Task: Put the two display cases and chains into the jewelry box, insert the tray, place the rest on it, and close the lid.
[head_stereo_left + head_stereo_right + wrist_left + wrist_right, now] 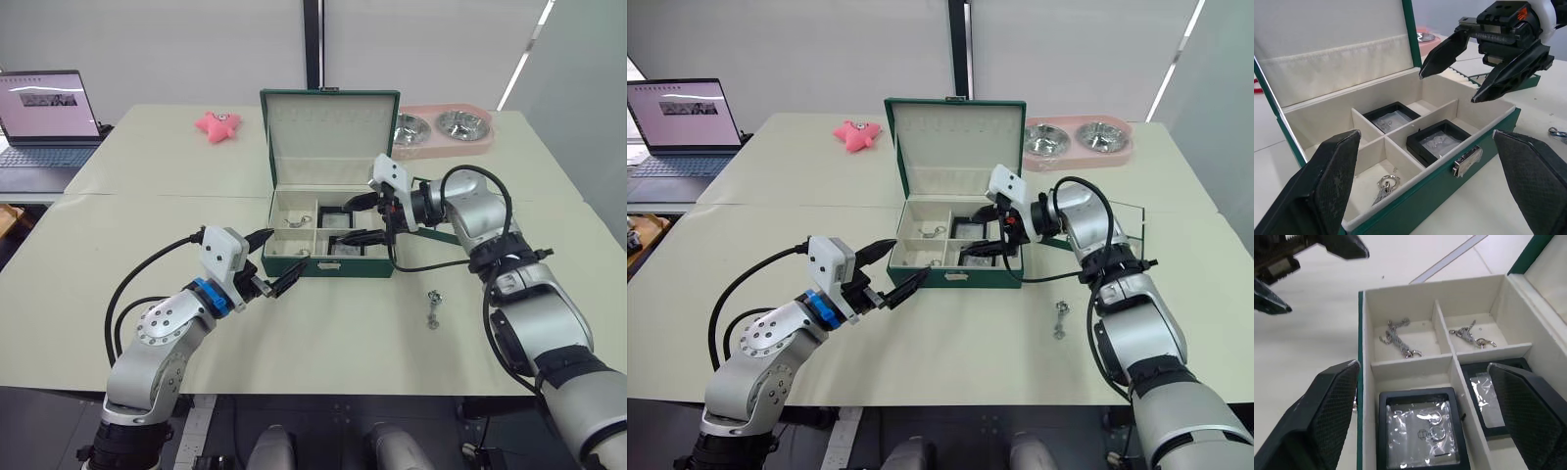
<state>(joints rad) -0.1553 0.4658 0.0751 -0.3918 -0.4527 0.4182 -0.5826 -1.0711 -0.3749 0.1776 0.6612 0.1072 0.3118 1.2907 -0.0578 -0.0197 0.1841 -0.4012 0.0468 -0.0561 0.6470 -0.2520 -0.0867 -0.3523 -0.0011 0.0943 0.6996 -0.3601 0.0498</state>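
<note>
1. The jewelry box (330, 264) is sitting lid-up at table centre, both display cases (1422, 433) and two chains (1397, 338) lying in its compartments.
2. I am judging the tray (446, 233), at the box's three o'clock, still uninserted.
3. A loose trinket (433, 308) is waiting at five o'clock.
4. I am holding my right gripper (364, 219) spread empty over the box, my left gripper (266, 263) open at seven o'clock.

Past my right fingers (1327, 416), the far display case (1498, 399) sits partly behind a divider and one fingertip, so I can't read its contents. The near display case (1422, 433) runs off the picture's edge below my fingertips. Between my left fingers (1327, 181), the front chain (1385, 188) is half sunk behind the jewelry box (1449, 191) wall. The small metal piece (433, 308) beyond my right arm is too small to identify.
</note>
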